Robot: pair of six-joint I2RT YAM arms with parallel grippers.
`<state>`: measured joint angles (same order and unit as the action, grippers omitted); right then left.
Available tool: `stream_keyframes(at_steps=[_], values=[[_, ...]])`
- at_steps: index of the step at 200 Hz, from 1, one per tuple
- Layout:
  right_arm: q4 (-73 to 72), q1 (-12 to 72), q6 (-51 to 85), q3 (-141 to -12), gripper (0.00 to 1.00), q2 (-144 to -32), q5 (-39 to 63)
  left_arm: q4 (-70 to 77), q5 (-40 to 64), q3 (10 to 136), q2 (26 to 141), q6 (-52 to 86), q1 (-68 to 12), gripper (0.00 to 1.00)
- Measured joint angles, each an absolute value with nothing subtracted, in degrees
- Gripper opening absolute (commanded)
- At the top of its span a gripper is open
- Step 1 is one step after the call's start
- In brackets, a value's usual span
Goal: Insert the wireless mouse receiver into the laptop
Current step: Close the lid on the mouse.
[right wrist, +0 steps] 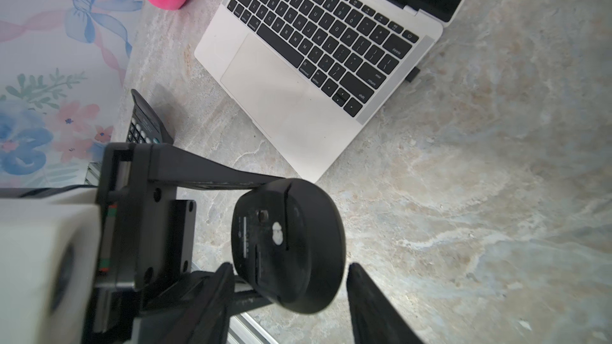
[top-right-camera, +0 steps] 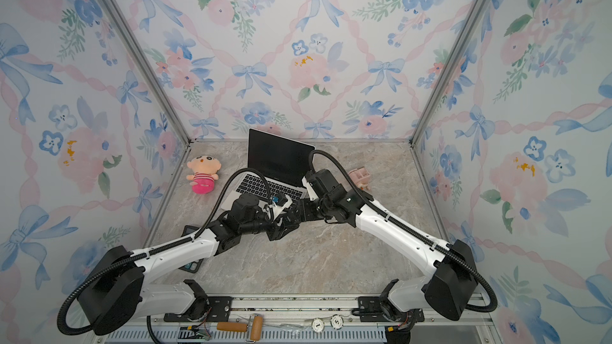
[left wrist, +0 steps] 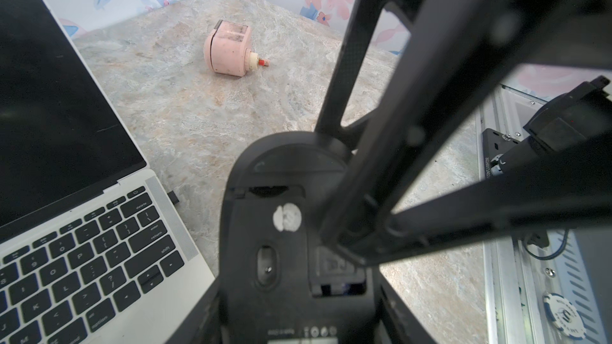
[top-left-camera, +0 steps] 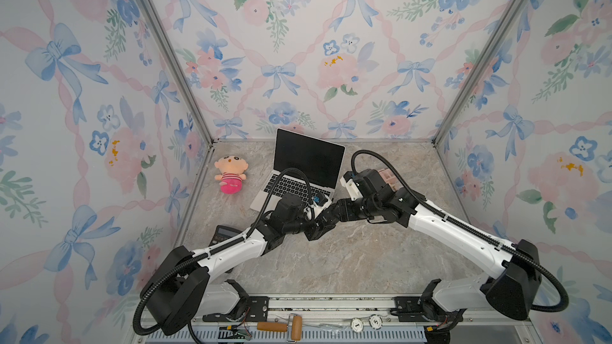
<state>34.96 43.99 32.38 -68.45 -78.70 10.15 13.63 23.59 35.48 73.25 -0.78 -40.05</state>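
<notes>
Flowered wallpaper with blue bows covers the walls on three sides, and the tabletop is a mottled beige and grey stone pattern. The laptop stands open at the far middle, turned a little askew: pale silver-gold body, black screen, black keys, wide pale trackpad. The receiver is a tiny dark stub jutting from the laptop's right edge, close to the hinge. It touches that edge and also shows in the left wrist view.

Near the laptop's near right corner the two arms meet. The left tool is clenched on a black oval mouse, held off the tabletop with its underside showing. The right tool is released, its fingers spread to either side of the mouse, with a gap visible at one fingertip.

A plush doll lies to the laptop's left, a small pink boxy thing to its right, and a dark calculator at the near left.
</notes>
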Motion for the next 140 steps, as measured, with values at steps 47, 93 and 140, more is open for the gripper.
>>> stream_keyframes(at_steps=[47, 93, 140], values=[[28.34, 38.50, 42.78, -63.24, 0.63, -71.99, 10.44, 14.17, 23.59, 35.48, 73.25, 0.80, -40.05, 0.00], [17.06, 37.80, 54.59, -52.77, 0.59, -68.38, 7.88, 18.26, 23.24, 35.31, 73.25, 6.07, -40.05, 0.00], [7.55, 37.89, 61.80, -48.97, 0.54, -69.67, 7.40, 20.73, 22.72, 34.61, 73.28, 10.59, -40.16, 0.00]])
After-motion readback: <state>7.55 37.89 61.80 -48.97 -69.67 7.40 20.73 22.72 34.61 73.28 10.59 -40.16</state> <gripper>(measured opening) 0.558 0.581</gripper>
